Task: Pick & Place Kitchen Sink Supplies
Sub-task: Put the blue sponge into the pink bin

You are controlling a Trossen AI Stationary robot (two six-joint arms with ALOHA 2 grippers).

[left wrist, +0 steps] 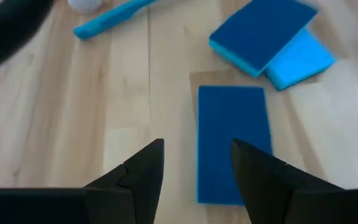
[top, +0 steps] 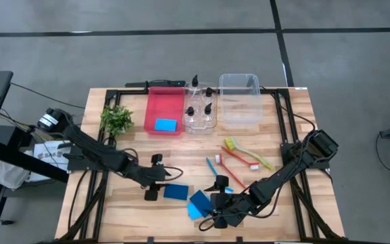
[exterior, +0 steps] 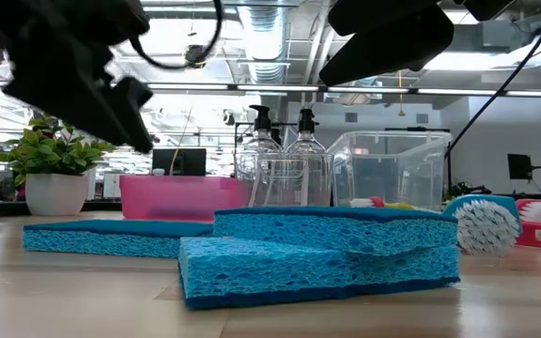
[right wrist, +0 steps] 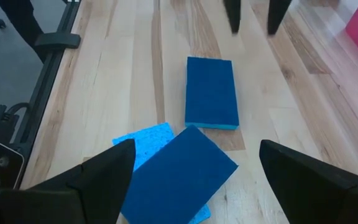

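1. My left gripper (top: 156, 177) hangs over the front middle of the table (top: 296, 115) with its fingers (left wrist: 140, 177) spread apart and nothing between them.
2. Just past those fingers a dark blue sponge (top: 175, 192) lies flat on the wood, apart from my fingertips.
3. My right gripper (top: 213, 203) hovers low over the front of the table, to the right of the left one, its fingers (right wrist: 101, 171) wide apart and holding nothing.
4. Under and just ahead of it a second dark blue sponge (right wrist: 179, 174) lies tilted on top of a light blue sponge (right wrist: 143, 142), the two overlapping.
5. From table height, those stacked sponges fill the front, with the flat one behind them.
6. A blue brush (top: 212, 168) lies beside my right gripper; farther right two red brushes (top: 240, 160) and a yellow-green brush (top: 249, 153) lie side by side on the wood.
7. At the back, a red bin (top: 165, 102) holds another light blue sponge (top: 165, 125).
8. Next to it a small clear bin (top: 199, 123) holds several pump bottles (top: 196, 87) standing upright.
9. A larger clear bin (top: 240, 85) sits to the right of that.
10. A green plant (top: 116, 118) stands left of the red bin.
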